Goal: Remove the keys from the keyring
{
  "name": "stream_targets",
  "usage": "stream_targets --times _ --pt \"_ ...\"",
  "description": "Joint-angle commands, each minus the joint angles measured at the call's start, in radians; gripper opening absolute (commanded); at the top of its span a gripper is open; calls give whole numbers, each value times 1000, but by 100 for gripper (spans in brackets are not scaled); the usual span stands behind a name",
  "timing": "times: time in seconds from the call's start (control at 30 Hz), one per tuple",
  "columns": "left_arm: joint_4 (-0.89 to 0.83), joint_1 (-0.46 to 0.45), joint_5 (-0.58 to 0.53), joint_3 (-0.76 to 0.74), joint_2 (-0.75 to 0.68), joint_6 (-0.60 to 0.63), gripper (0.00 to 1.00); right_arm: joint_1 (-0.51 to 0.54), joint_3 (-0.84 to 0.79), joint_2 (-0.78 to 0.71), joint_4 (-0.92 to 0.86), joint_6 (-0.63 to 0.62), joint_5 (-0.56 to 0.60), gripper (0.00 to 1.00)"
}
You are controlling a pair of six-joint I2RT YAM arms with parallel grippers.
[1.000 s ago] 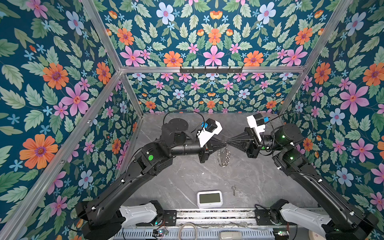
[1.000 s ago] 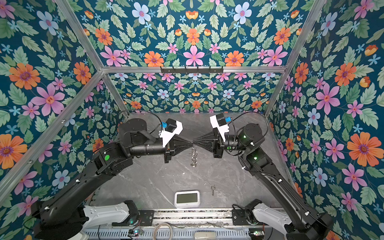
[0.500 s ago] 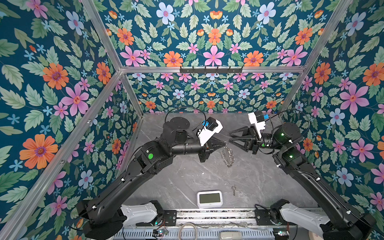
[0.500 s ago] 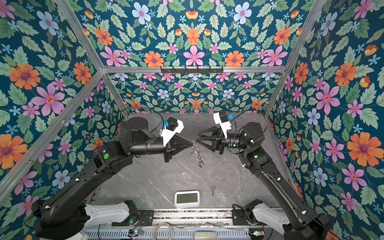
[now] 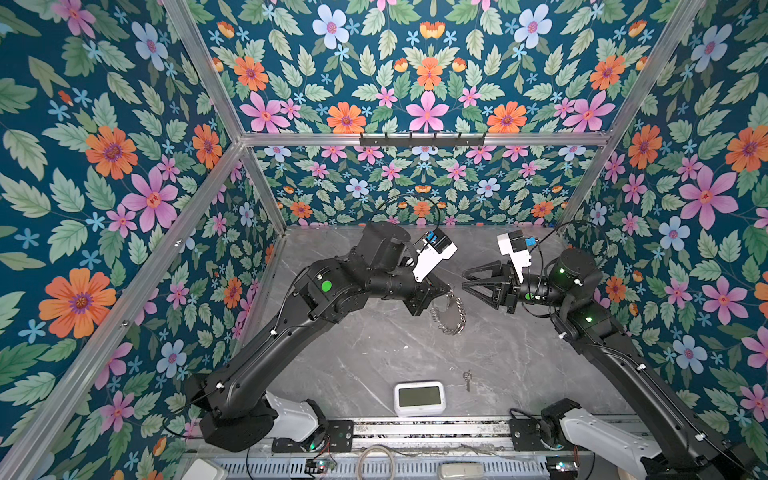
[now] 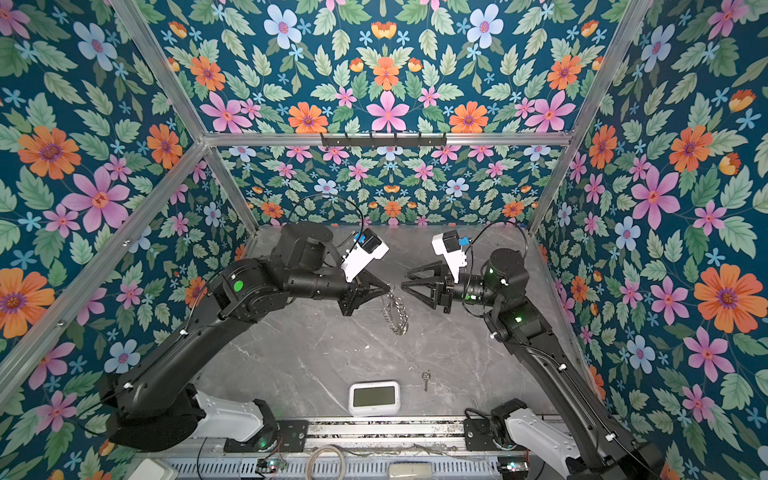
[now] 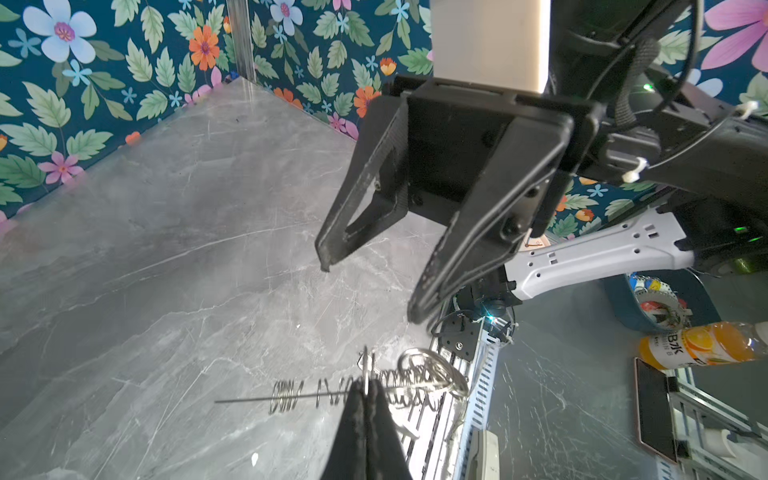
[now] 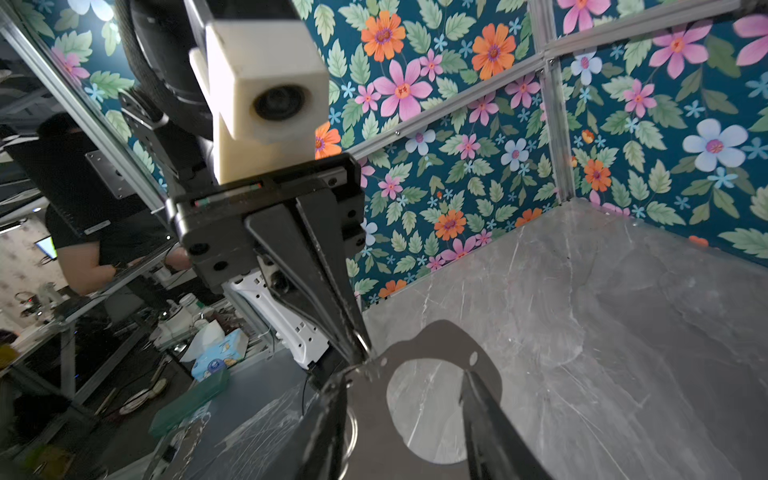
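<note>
The keyring [image 5: 451,316] is a flat, opaque grey plate edged with a chain-like row of small silver wire rings. It hangs in the air over the middle of the grey, marble-veined table [image 5: 374,353] from the tip of the left gripper [image 5: 449,289]. That gripper's black tapered fingers [image 7: 365,411] are pressed together, pinching the plate's upper edge.

The right gripper [image 5: 464,279] faces it from just beside. Its ribbed black fingers are spread partway and hold nothing, and both top views show a narrow gap between its tips and the keyring.

In the left wrist view the plate appears edge-on as a thin line threaded with wire coils [image 7: 374,384], with the right gripper [image 7: 370,291] splayed behind it. The right wrist view shows its broad face instead: a grey C-shape [image 8: 436,345] around a round opening, with a small hole near the rim.

Only the top views show a slim silver key [image 5: 468,379] lying flat on the table, near a white rounded-rectangle clock [image 5: 419,398] at the near edge and well apart from the keyring.
</note>
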Motion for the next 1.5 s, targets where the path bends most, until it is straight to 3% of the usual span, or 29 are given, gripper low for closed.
stream_targets --times 0.0,0.1,0.27,0.73,0.87,1.03,1.2,1.33,1.47 --pt "-79 1 1 34 24 -16 0 -4 29 25 -95 -135 -101 44" --pt "-77 0 38 28 28 -16 0 -4 68 68 -175 -201 -176 43" --pt "-73 0 65 27 35 -4 0 -4 60 94 -134 -181 -242 39" --pt "-68 0 67 33 46 3 0 15 89 140 -81 -130 -247 26" --pt "-68 0 63 36 47 2 0 21 91 144 -83 -131 -248 18" --pt "-60 0 52 44 47 -1 0 32 82 147 -70 -131 -258 0" --pt "-46 0 55 43 44 -4 0 37 24 121 136 8 -223 0" --pt "26 0 56 -17 1 -14 15 37 -12 104 283 103 -175 0" --pt "104 0 41 -89 -49 -23 16 36 -24 89 346 145 -139 0"
